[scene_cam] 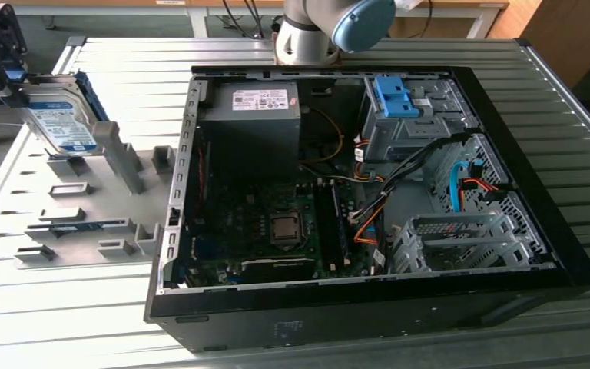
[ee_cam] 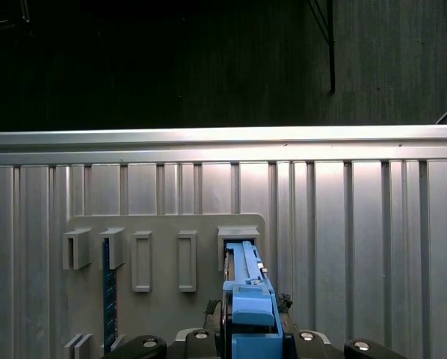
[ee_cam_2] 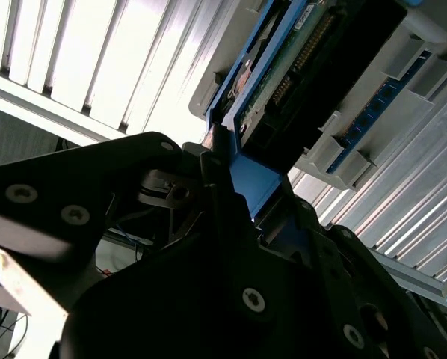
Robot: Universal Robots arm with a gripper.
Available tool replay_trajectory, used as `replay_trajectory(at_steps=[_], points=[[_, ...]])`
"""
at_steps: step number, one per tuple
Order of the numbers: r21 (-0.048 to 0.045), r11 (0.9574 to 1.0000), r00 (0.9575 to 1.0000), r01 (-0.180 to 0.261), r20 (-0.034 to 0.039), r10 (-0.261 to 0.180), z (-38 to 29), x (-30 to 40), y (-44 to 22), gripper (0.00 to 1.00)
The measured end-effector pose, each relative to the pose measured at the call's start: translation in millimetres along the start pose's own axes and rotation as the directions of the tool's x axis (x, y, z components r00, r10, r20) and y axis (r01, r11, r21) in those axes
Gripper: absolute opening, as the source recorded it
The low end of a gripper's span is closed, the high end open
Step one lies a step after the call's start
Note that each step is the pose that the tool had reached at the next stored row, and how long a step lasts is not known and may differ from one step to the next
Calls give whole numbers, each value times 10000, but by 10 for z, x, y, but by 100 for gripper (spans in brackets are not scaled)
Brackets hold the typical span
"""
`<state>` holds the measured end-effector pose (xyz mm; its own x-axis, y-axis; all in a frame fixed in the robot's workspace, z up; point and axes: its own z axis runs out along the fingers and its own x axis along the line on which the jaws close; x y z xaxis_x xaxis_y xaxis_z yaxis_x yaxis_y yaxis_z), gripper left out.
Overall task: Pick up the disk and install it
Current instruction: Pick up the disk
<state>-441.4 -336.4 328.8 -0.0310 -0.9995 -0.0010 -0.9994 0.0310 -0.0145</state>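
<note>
Disk (scene_cam: 61, 123): silver drive with a white-and-blue label in a blue carrier. It stands on edge, leaning, over the far corner of the grey tray (scene_cam: 70, 223), on the exterior view's left and well apart from the case (scene_cam: 541, 231).
Disk's lower end: at the corner slot of the tray in the first wrist view (ee_cam: 247, 288). I cannot tell whether it sits in the slot or is just clear of it.
Gripper (scene_cam: 24, 86): black, clenched on the disk's upper end. In the second wrist view the fingers (ee_cam_2: 217, 161) press the blue carrier edge from both sides.
Tray: rows of upright slots. A blue board (scene_cam: 70, 227) sits in a nearer one.
Case: open, lying on the slatted table (scene_cam: 28, 323).
Cage (scene_cam: 408, 127): far corner of the case, with a blue clip (scene_cam: 396, 96) on top.
Arm (scene_cam: 321, 31): its base stands beyond the case.
</note>
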Motion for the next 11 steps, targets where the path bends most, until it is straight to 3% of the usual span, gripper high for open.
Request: replay_trajectory(at_steps=[11], points=[[-2,10000,10000,0,-1,0,-46,-3,-1,36]])
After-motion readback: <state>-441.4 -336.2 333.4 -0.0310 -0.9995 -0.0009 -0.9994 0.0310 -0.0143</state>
